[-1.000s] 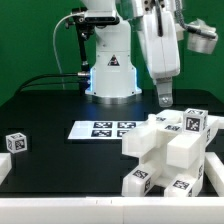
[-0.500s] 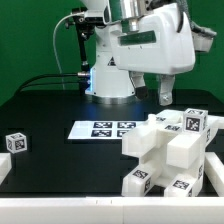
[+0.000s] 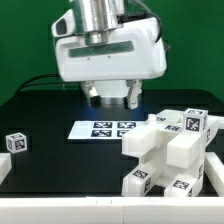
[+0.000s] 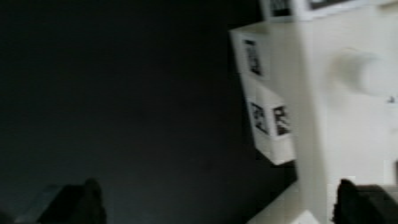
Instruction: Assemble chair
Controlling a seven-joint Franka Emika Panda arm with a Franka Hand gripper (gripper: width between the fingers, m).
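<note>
One chair assembly, blocky white stack, tagged, at worktop front corner on exterior view's right. One small loose tagged cube near opposite edge, well apart. One marker board mid-worktop. Fingers spread wide, holding nothing, above board. Open dark worktop between cube and chair.

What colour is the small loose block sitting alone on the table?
White, with black-and-white square tags on its faces; the small block shows best in the exterior view.

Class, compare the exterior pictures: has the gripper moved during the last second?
Yes. The gripper has swung toward the exterior view's left, from above the chair to above the marker board, jaws open.
</note>
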